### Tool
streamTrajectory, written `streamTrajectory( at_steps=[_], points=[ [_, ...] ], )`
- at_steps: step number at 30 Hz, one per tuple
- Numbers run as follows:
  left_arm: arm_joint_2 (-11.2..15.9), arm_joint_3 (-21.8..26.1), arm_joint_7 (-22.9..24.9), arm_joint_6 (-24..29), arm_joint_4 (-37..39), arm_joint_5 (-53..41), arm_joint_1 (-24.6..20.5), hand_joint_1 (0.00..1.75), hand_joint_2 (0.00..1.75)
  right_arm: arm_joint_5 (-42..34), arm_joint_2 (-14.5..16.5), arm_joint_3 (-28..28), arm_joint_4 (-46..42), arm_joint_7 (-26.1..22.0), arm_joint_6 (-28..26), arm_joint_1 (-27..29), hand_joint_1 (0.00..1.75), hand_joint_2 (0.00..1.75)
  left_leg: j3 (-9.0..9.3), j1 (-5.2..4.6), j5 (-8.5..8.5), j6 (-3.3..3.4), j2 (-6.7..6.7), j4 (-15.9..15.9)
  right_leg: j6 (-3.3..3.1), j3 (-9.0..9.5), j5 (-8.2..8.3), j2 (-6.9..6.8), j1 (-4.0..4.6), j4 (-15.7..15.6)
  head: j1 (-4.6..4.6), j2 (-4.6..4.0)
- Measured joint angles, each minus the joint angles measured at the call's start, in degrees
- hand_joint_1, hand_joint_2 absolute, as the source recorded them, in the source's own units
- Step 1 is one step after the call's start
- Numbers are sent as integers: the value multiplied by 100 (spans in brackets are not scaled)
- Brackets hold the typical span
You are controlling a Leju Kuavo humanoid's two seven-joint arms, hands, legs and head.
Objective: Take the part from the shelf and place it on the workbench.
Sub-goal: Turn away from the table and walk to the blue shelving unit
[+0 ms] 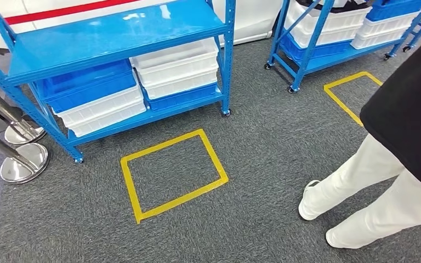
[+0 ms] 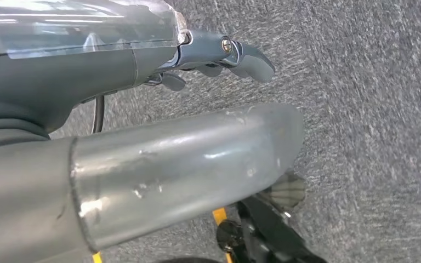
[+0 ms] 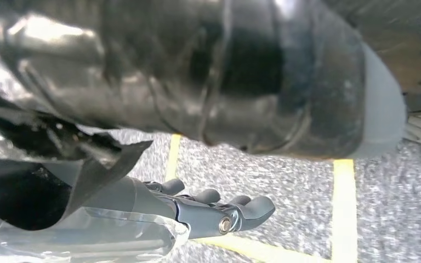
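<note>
Standing off: the robot faces a blue shelf (image 1: 115, 33) across grey carpet (image 1: 263, 142), near but not yet at it, so I judge this the approach stage, before any reach.
Floor mark: a yellow taped square (image 1: 171, 174) lies on the carpet just in front of the shelf, likely a standing spot for picking.
Part: I cannot tell where it is; the stacked white bins (image 1: 178, 68) and blue bins (image 1: 90, 87) on the lower level probably hold it, their contents hidden.
Left hand (image 2: 219, 57): hanging over carpet, fingers loosely apart, holding nothing.
Right hand (image 3: 219, 211): likewise slack and empty above yellow tape.
Person: white trousers and shoes (image 1: 362, 192) stand at the right, a collision risk when turning.
</note>
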Motion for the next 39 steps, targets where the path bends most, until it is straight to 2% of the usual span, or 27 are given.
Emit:
streamTrajectory(
  at_steps=[2,4,5,7,8,9,10,11,12,14,15,16,19,21,23,25,26,27,28,30,31,32,34,36,37,39],
  points=[
    [2,0,-2,1,0,0,-12,0,0,7,0,-2,0,0,0,-10,0,0,125,-46,45,78,113,-284,61,46,-31,-105,11,-8,1,0],
    [4,0,-3,5,0,0,5,0,0,10,0,-4,-1,-1,0,-37,0,0,135,-40,66,138,-15,-317,125,93,-46,-186,12,-33,0,0],
    [4,0,-5,8,1,0,17,0,0,11,-1,-6,-2,-1,0,-44,0,0,159,-20,89,173,-76,-356,159,103,-86,-109,8,-1,0,0],
    [2,0,-7,13,3,0,16,0,0,12,-1,-16,-2,-2,2,-40,0,0,203,24,143,233,-202,-428,208,-28,-328,222,-5,340,1,0],
    [0,-1,-8,14,5,0,9,0,0,13,-2,-26,-1,-2,5,-31,0,0,198,23,152,248,-263,-436,219,-193,-516,412,-18,687,2,0],
    [-1,-1,-9,14,8,0,-2,0,0,11,-2,-35,-1,-2,6,-27,0,0,190,20,154,257,-329,-432,222,-396,-688,507,-25,1073,1,0],
    [-1,-1,-11,15,9,1,-8,0,0,-6,-2,-44,0,-6,1,-23,0,0,187,17,150,264,-394,-425,227,-575,-781,547,-28,1391,0,0],
    [-1,-1,-15,15,11,3,-7,0,0,-41,-2,-56,0,-15,-12,-20,0,0,192,14,141,265,-460,-414,227,-683,-754,561,-29,1542,0,0],
    [-1,-1,-18,15,13,7,0,0,0,-88,-2,-68,0,-25,-30,-18,0,0,203,13,127,264,-516,-400,222,-681,-595,567,-29,1450,0,0],
    [-5,0,-28,14,18,20,19,0,0,-189,-3,-84,0,-41,-73,-17,0,0,230,15,84,243,-609,-370,189,-425,-110,608,-30,751,1,0],
    [-8,0,-32,14,24,27,21,0,0,-220,-3,-88,0,-41,-89,-17,0,0,234,4,57,220,-637,-343,169,-293,59,654,-23,397,1,0],
    [-10,0,-36,13,28,32,23,0,0,-240,-3,-88,0,-41,-99,-19,0,0,226,-1,40,191,-661,-324,150,-215,147,693,-16,173,0,0],
    [-8,0,-39,13,35,37,30,0,0,-267,-1,-86,-1,-36,-104,-21,0,0,189,2,13,90,-704,-309,96,-200,167,715,2,62,-2,0],
    [-14,0,-40,12,38,38,29,0,0,-269,2,-86,-2,-33,-103,-12,0,0,155,11,-81,28,-629,-187,30,-173,174,674,-18,15,-1,0],
    [-24,0,-42,12,43,37,15,0,0,-269,4,-87,-2,-33,-104,3,0,0,-98,26,-384,-28,-461,359,-24,-148,170,611,-34,-18,-1,0],
    [-26,0,-43,13,44,38,4,0,0,-270,4,-88,-2,-33,-101,13,0,0,-506,42,-706,-74,-361,1130,-44,-141,145,546,-30,-15,-1,0],
    [-25,0,-43,13,44,39,8,0,0,-273,4,-89,-2,-33,-97,15,0,0,-633,47,-741,-86,-345,1350,-42,-132,130,518,-29,-12,-1,0],
    [-26,0,-43,13,44,39,16,0,0,-276,4,-89,-2,-32,-86,16,0,0,-644,51,-648,-90,-335,1336,-35,-114,113,497,-30,-11,-1,0],
    [-26,0,-43,12,44,39,25,0,0,-280,4,-89,-2,-31,-71,16,0,0,-541,54,-461,-86,-328,1100,-24,-86,95,481,-31,-10,-1,0],
    [-25,0,-42,11,44,39,31,0,0,-285,4,-88,-2,-28,-37,17,0,0,-151,43,-51,-52,-288,288,14,-18,50,455,-24,-7,-1,0],
    [-24,0,-42,10,44,39,27,0,0,-287,4,-88,-3,-27,-26,17,0,0,-8,29,47,-20,-268,-14,42,5,27,445,-15,-4,-1,0],
    [-24,0,-42,9,44,39,24,0,0,-291,4,-87,-4,-23,-21,16,0,0,73,14,75,14,-251,-193,73,21,8,439,-6,-3,-1,0],
    [-25,0,-41,7,44,39,32,0,0,-299,4,-87,-9,-17,-10,13,0,0,94,-6,38,85,-257,-256,139,45,-15,430,0,-22,-1,0],
    [-28,0,-39,6,44,39,47,0,0,-306,3,-84,-17,-10,1,14,0,0,150,15,44,162,-276,-308,205,48,-71,457,-9,46,0,0],
    [-30,0,-39,4,44,39,46,0,0,-310,3,-82,-21,-4,2,16,0,0,183,27,46,203,-284,-336,230,-24,-162,486,-11,210,-1,0],
    [-32,0,-38,1,44,39,39,0,0,-326,2,-81,-24,14,-1,22,0,0,233,23,18,269,-290,-355,253,-394,-461,543,-20,883,1,0]
  ],
)
